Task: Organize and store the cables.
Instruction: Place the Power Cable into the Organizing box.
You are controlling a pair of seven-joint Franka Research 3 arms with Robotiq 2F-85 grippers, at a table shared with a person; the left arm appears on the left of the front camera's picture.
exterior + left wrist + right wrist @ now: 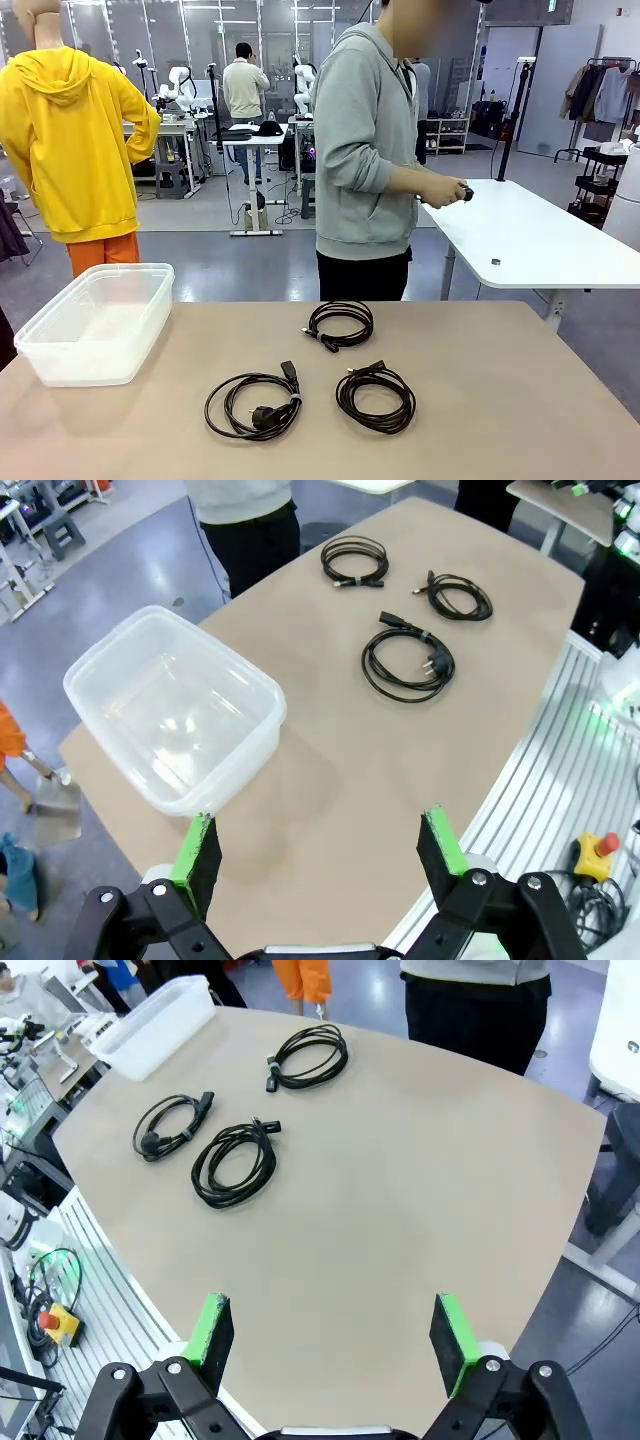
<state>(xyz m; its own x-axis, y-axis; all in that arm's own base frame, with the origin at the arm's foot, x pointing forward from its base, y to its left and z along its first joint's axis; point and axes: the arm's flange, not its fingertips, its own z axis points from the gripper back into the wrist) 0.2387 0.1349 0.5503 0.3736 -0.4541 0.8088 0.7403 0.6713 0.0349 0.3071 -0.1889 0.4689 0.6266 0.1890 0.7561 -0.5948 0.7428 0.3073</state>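
Thin black round coils lie centrally, apart: far cable (366,325), plugged cable (262,415), plain cable (380,424). We see a clear plastic bin (60,365) at the far left corner and bare matte surface (520,400) rightward. Left end effector (320,822) and right end effector (332,1305) are spread, empty.

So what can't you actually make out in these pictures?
Front view: the dark thing in the person's hands, too small and half covered by them.
Front view: the dark speck on the white table, too small to name.
All views: the plug type on the far coil, too small.
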